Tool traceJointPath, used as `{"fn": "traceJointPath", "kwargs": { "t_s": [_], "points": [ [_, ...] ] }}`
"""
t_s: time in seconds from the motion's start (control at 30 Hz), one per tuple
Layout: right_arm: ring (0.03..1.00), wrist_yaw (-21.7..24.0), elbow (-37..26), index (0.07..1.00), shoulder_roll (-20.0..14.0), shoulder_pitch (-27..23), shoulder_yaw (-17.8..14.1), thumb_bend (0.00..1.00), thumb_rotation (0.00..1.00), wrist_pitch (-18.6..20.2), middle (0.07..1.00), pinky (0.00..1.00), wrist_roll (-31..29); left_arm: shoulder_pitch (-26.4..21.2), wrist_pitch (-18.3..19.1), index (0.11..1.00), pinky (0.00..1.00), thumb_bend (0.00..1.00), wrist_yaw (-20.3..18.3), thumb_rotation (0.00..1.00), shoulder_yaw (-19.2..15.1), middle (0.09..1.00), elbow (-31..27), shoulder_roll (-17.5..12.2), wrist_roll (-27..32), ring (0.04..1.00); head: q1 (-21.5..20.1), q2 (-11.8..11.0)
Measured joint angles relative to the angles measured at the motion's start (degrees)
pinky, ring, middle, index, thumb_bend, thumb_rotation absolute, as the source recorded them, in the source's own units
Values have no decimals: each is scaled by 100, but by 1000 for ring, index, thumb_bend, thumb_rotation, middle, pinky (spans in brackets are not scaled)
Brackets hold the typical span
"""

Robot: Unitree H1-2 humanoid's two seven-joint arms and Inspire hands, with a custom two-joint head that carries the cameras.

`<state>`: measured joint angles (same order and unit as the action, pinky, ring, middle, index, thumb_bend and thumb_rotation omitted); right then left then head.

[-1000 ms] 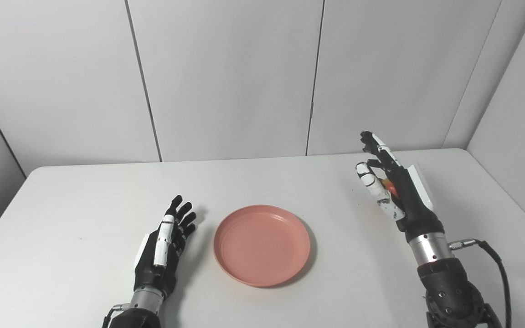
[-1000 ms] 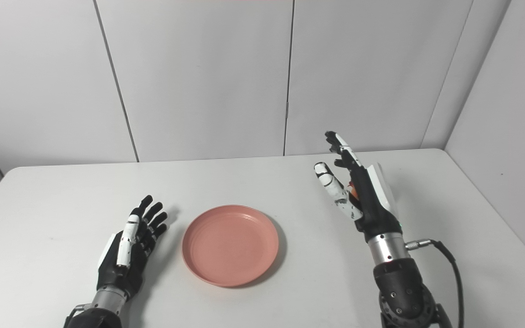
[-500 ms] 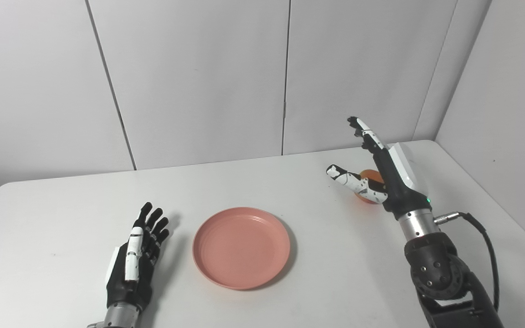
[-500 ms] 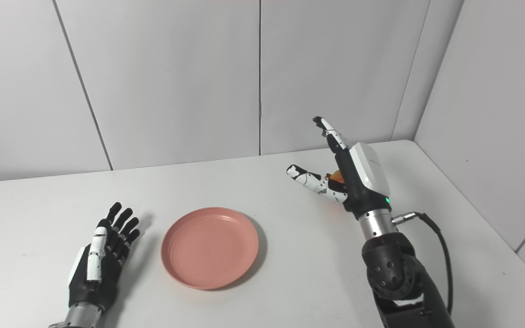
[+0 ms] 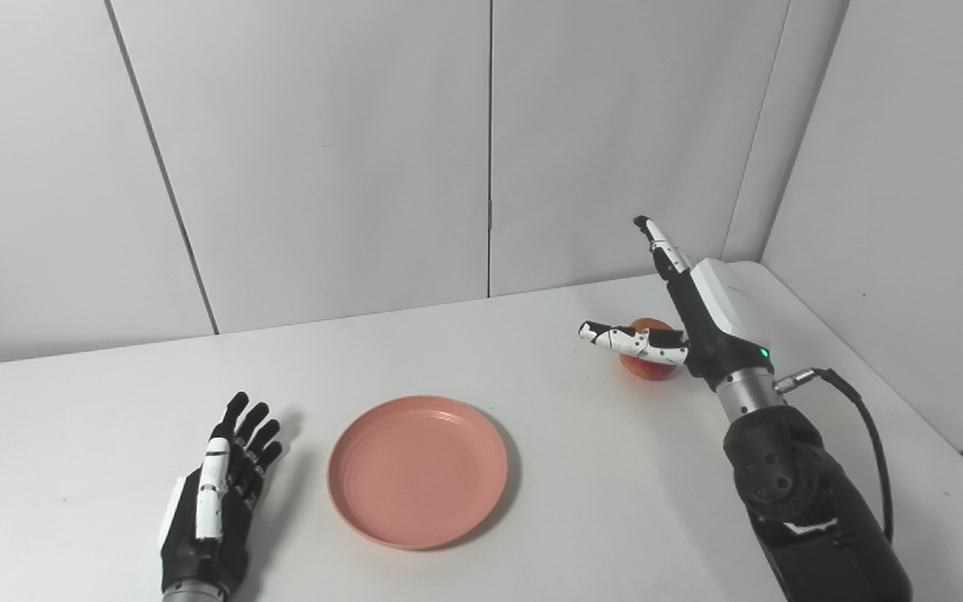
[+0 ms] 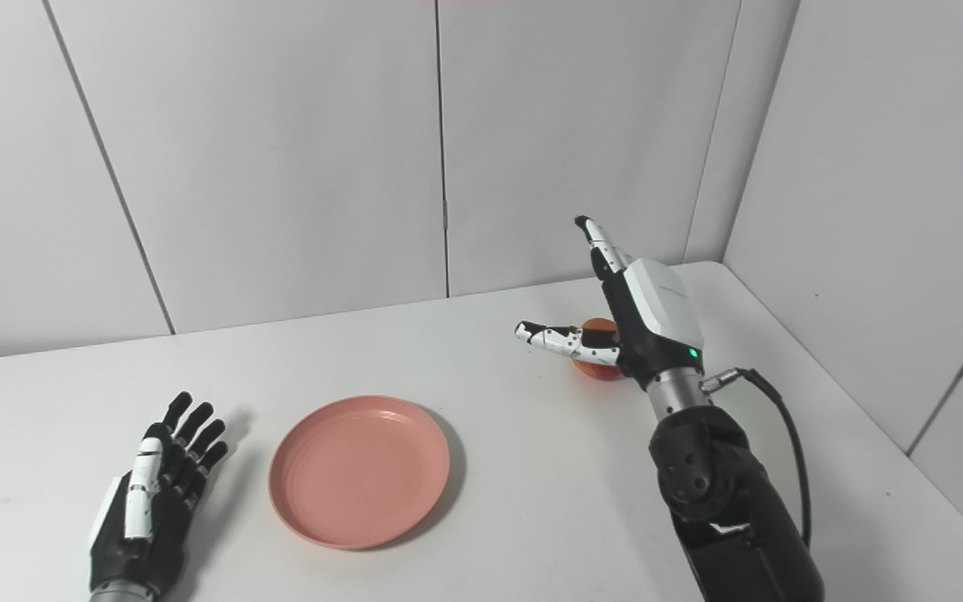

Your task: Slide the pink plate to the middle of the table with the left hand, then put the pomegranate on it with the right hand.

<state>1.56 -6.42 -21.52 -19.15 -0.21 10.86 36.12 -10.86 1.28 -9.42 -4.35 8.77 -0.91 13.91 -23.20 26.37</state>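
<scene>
A plain robot test bay, like a lab booth. A white table [image 5: 532, 418] with rounded corners fills the lower frame. Bare pale grey wall panels [image 5: 323, 150] with thin vertical seams close it in across the top and down the right side.

Left robot hand [image 5: 214, 502] flat, fingers spread. Right robot hand [image 5: 686, 313] raised, fingers apart, thumb out.

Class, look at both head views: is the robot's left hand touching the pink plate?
Apart. In the left eye view, a strip of bare table shows plainly between the left hand and the rim of the pink plate; the right eye view shows the same gap.
</scene>
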Motion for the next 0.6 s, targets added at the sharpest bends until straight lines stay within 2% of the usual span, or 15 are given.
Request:
{"fn": "traceJointPath", "kwargs": {
  "t_s": [0.33,0.6],
  "points": [
    [925,603,438,993,-319,-194,263,881,482,511,976,809,265,-15,0,940,941,320,-35,1000,-6,948,19,-37,49,934,-35,35],
    [904,756,782,975,-501,-314,372,909,490,548,962,792,263,-14,6,938,942,318,-33,1000,-13,947,19,-40,77,933,-71,132]
  ]
}}
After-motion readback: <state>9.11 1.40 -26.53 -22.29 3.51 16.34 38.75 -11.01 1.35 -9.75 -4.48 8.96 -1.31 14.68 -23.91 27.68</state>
